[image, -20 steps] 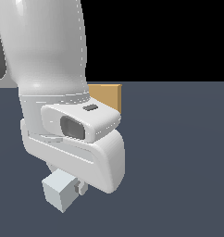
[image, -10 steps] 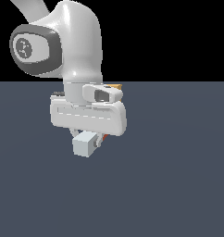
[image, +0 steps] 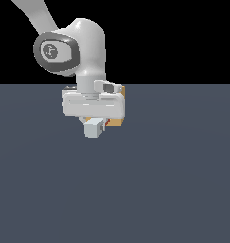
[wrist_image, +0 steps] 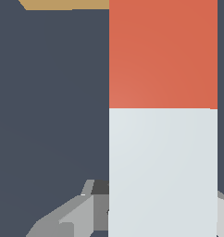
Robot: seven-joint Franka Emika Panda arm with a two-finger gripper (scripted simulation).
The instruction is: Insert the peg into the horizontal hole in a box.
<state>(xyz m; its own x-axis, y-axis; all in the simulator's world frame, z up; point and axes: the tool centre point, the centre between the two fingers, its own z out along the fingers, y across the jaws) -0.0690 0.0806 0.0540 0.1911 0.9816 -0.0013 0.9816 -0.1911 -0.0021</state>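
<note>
The peg [wrist_image: 163, 115] is clamped between the closed jaws of the gripper [image: 95, 124], red end toward the box [image: 118, 121], which is largely hidden behind the arm [image: 83, 52] above the grey worktop [image: 174, 180]. Since half a second ago, the arm has been drawn farther from the exterior camera.

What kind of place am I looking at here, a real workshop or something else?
Most likely a computer simulation, not a real room: a flat, featureless grey floor under a pure black backdrop, and a smooth white arm whose end effector holds a flat-shaded red-and-white peg near a plain tan box.
</note>
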